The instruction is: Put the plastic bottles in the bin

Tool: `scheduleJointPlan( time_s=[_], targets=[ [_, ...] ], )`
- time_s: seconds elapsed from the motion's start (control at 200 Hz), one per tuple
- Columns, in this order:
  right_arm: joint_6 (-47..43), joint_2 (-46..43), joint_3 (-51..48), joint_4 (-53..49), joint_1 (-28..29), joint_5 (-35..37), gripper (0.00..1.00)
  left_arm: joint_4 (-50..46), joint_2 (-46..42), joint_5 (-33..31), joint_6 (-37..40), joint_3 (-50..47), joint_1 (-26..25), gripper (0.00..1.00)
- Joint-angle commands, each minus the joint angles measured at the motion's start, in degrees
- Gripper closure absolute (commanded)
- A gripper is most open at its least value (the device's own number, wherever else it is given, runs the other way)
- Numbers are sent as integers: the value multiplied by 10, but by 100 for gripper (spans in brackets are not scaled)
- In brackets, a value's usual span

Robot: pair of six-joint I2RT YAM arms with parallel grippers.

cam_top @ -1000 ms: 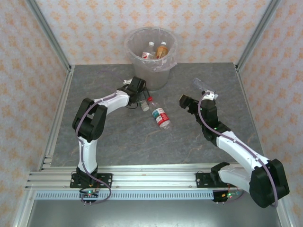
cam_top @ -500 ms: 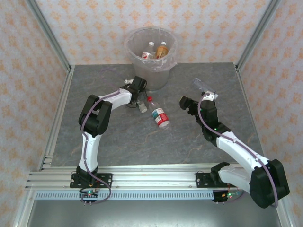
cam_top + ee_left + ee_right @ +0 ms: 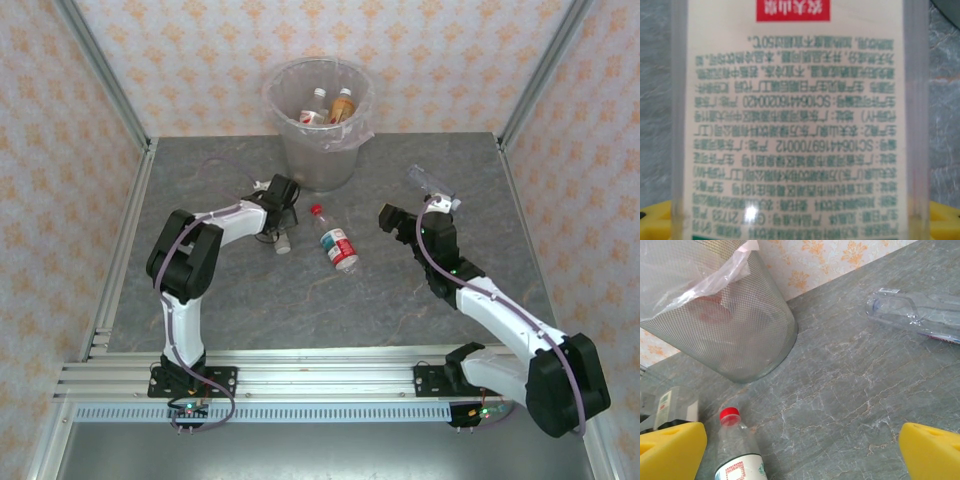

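The desk (image 3: pixel 200 300) is big and grey. The bin (image 3: pixel 318 150) stands at the far side, in the middle. Two bottles are in the bin now, a brown bottle (image 3: pixel 343 103) and a white-cap bottle (image 3: pixel 315 105). So part of the job is done.

Three bottles are not in yet. A clear bottle (image 3: pixel 425 183) with no label lies on the far right of the desk. A red-cap bottle (image 3: pixel 338 243) lies in the middle, near the bin. A small bottle (image 3: pixel 800 125) is near the bin on the left.

The left hand (image 3: pixel 279 215) is around that small bottle. Its yellow pads (image 3: pixel 655 222) touch the bottle on both sides, so I think it has hold of it. The bottle is low, at the desk, and not over the bin yet.

The right hand (image 3: pixel 800 455) is wide open. It holds nothing and touches nothing. It sits between the red-cap bottle and the clear bottle.
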Motion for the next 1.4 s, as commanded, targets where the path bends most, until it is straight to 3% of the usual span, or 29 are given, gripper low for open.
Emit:
scheduleJointPlan(
  time_s=[0.0,0.065,0.245,0.48,0.806,1.016,1.391],
  targets=[
    [-2,8,3,5,3,12,1,-3,-52,-2,10,-27,-10,36],
    [0,12,5,7,4,14,1,-14,-62,3,6,-31,-11,32],
    [2,20,9,8,3,8,1,-52,-39,7,16,17,-3,7],
    [-1,7,6,-4,4,8,1,-115,55,-42,32,123,3,4],
    [-7,-15,-5,-12,3,21,1,-128,94,-39,24,163,10,12],
    [-5,-11,-3,-12,4,20,1,-125,101,-27,69,175,10,26],
    [-1,8,8,-10,4,13,1,-104,37,-4,79,132,10,50]
  ],
)
